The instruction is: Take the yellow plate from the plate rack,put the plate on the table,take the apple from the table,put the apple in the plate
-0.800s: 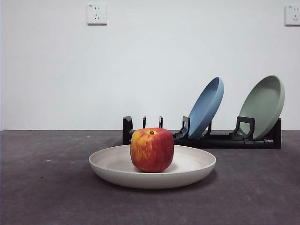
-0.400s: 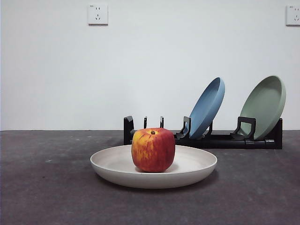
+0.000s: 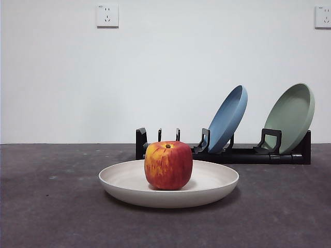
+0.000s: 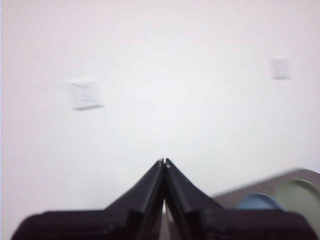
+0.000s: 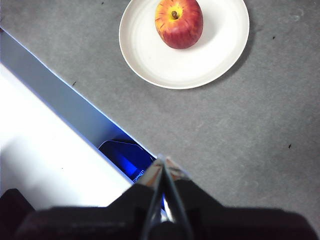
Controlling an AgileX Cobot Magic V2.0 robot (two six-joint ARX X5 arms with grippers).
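The red and yellow apple (image 3: 168,165) rests upright in the middle of the yellow plate (image 3: 217,185), which lies flat on the table (image 3: 51,206) in front of the plate rack (image 3: 243,154). Seen from the right wrist, the apple (image 5: 179,22) and plate (image 5: 220,55) lie well away from my right gripper (image 5: 163,161), which is shut and holds nothing, high above the table's edge. My left gripper (image 4: 163,162) is shut too, empty, raised and facing the white wall. Neither arm shows in the front view.
A blue plate (image 3: 226,119) and a sage-green plate (image 3: 292,116) lean in the rack's right slots; its left slots stand bare. A white wall with two sockets (image 3: 107,15) is behind. The table's edge (image 5: 65,107) runs near my right gripper.
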